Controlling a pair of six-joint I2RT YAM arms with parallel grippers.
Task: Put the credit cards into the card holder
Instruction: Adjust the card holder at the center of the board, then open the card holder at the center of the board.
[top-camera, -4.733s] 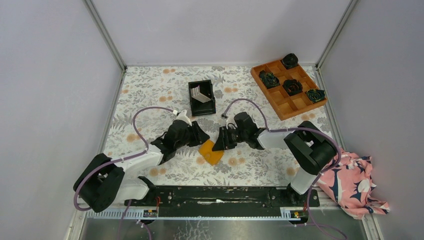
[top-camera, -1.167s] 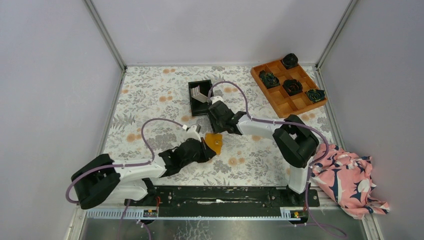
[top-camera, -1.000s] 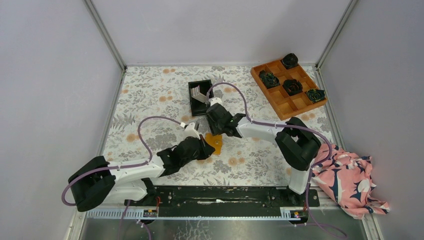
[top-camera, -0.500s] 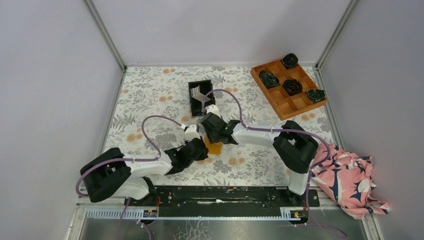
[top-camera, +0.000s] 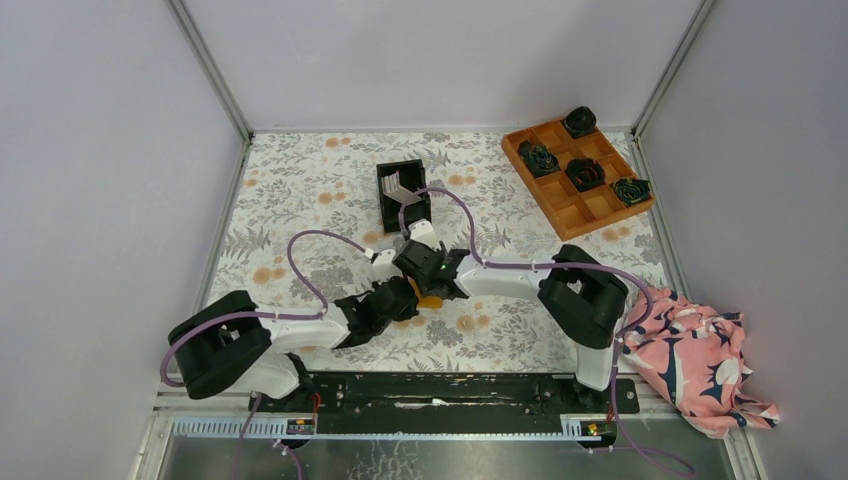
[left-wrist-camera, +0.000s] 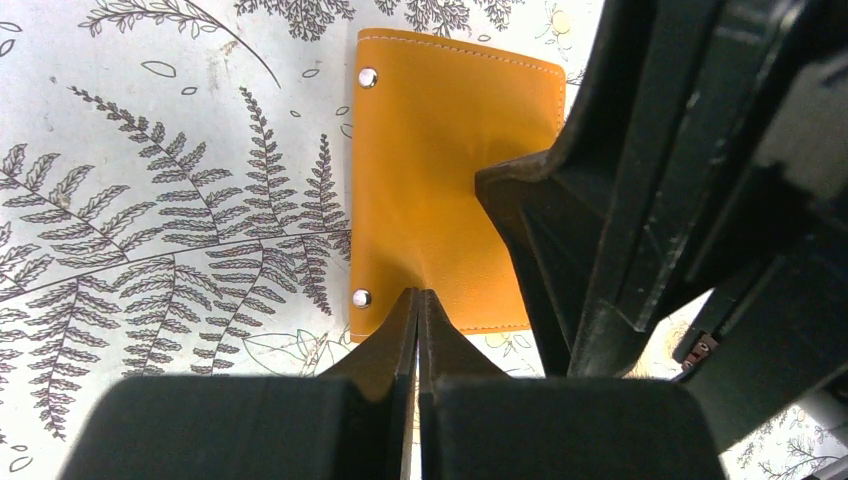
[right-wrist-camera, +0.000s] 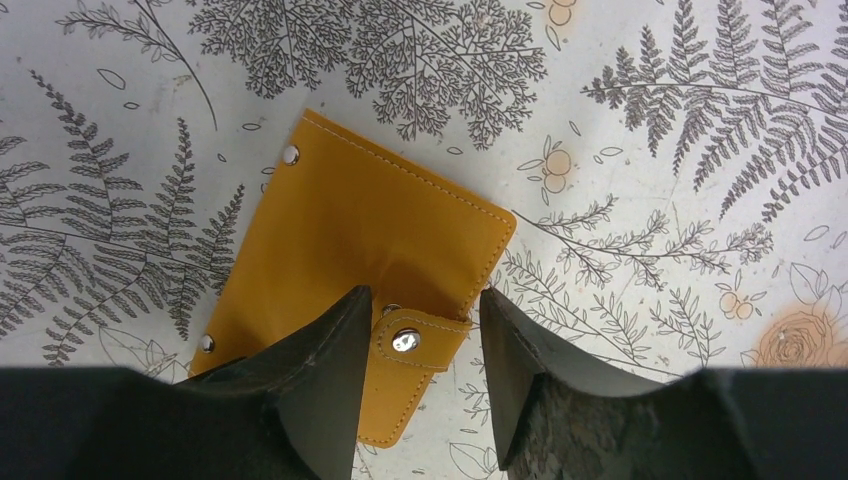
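Observation:
The card holder (right-wrist-camera: 350, 225) lies closed on the floral table cover, orange side up, its snap strap (right-wrist-camera: 410, 340) folded over one edge. My right gripper (right-wrist-camera: 423, 300) hangs open right above it, one finger on either side of the strap. My left gripper (left-wrist-camera: 418, 297) is shut, its fingertips pinching the holder's (left-wrist-camera: 440, 180) near edge beside a rivet. From above, only a sliver of the holder (top-camera: 432, 300) shows beneath both grippers. The credit cards (top-camera: 400, 186) stand in a black bin (top-camera: 386, 208) farther back.
An orange compartment tray (top-camera: 577, 215) with dark rosettes sits at the back right. A pink patterned cloth (top-camera: 700, 360) lies off the table's right front corner. The right gripper's black body (left-wrist-camera: 650, 180) fills the right side of the left wrist view.
My right gripper has come from beside the black bin toward me and now sits over the card holder. The left gripper has closed on the holder's edge.

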